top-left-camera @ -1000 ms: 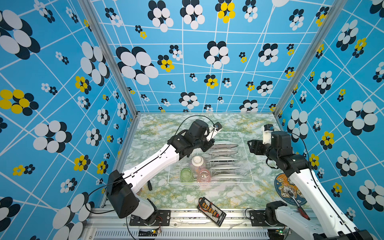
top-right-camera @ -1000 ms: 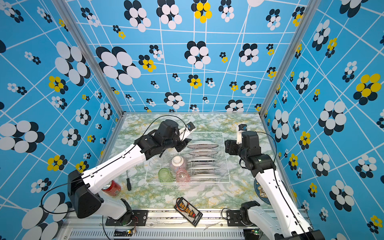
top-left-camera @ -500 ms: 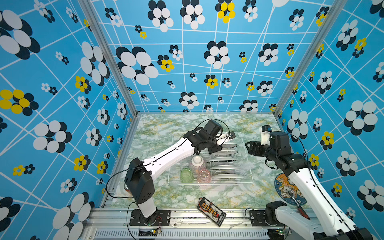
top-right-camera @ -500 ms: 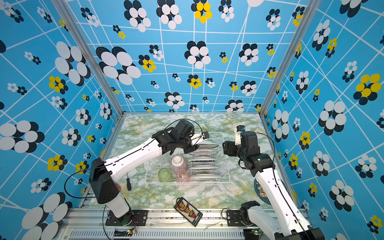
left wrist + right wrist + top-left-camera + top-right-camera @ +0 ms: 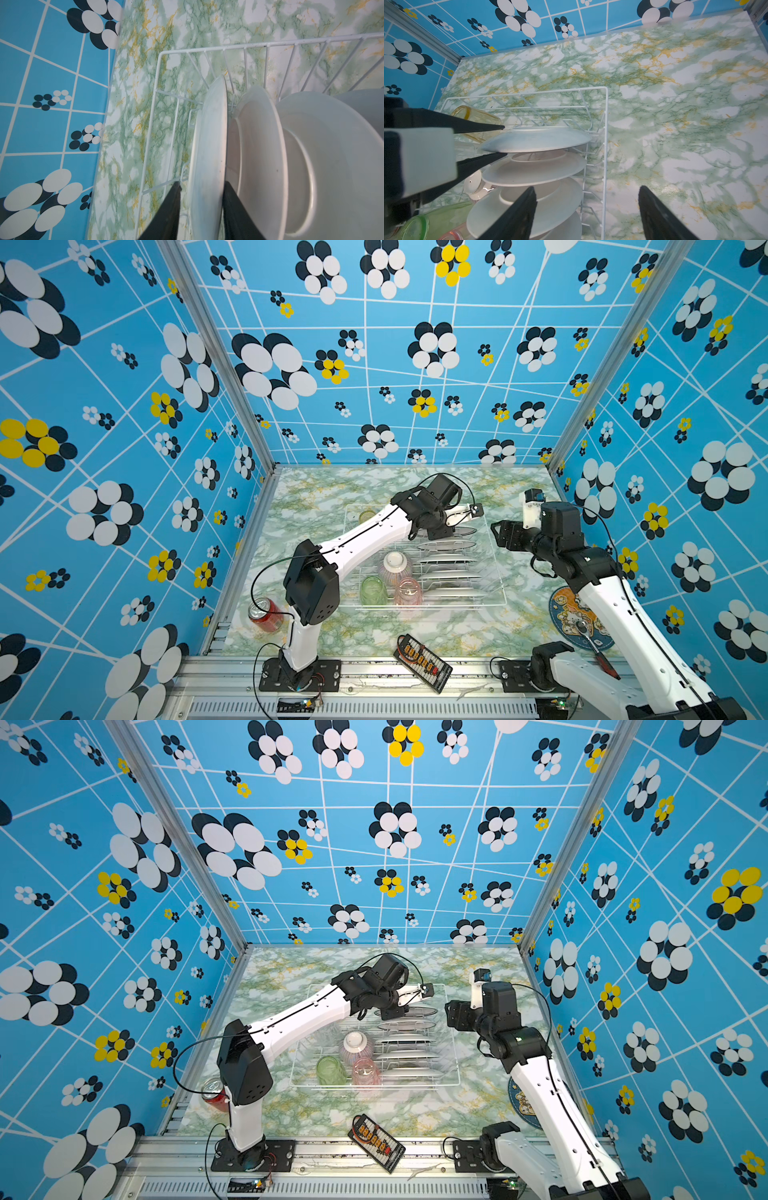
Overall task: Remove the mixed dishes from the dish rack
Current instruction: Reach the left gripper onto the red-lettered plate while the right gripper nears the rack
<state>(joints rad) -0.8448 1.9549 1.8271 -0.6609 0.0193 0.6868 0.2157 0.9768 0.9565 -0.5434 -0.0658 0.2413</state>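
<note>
Over the last second the left tool (image 5: 201,184) has been reaching farther across the dish rack (image 5: 606,145). It is now straddling the farthest plate (image 5: 209,135), which is standing upright in its slot. Its fingers are narrowing around the rim, but I cannot tell whether they are pinching yet. The right tool (image 5: 586,188) is hanging wide open over the bench (image 5: 675,104), just beside the rack. Unloading looks barely begun: the other plates (image 5: 533,170), bowl (image 5: 395,566), green tumbler (image 5: 372,591) and pink tumbler (image 5: 408,593) are sitting inside.
</note>
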